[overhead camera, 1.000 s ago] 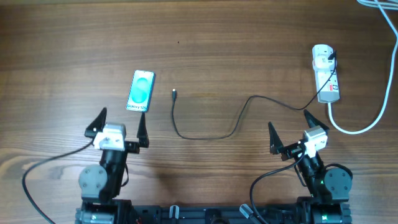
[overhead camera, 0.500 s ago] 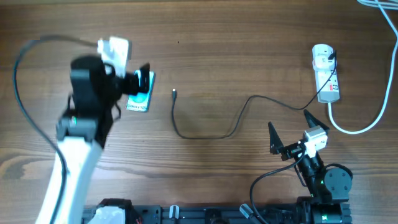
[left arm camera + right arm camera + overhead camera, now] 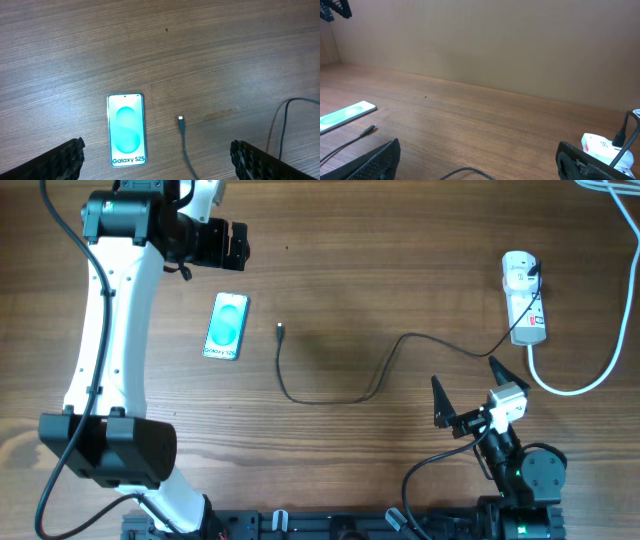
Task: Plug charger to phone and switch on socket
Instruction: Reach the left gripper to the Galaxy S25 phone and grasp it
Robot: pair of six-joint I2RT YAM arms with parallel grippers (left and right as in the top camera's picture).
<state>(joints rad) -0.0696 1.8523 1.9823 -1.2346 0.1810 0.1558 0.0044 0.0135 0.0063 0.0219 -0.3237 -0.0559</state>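
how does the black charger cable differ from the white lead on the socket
The charger cable is thin and black; the white lead is thicker. The charger cable ends in a free plug tip lying beside the phone, not touching it; the white lead shows no free end and runs off the top right of the overhead view. Both lie loose on the table and run to the socket.

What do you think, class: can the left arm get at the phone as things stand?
Probably yes. The left gripper hangs open above the table near the phone, which lies flat and uncovered. The charger's plug tip lies apart beside it, and nothing stands between.
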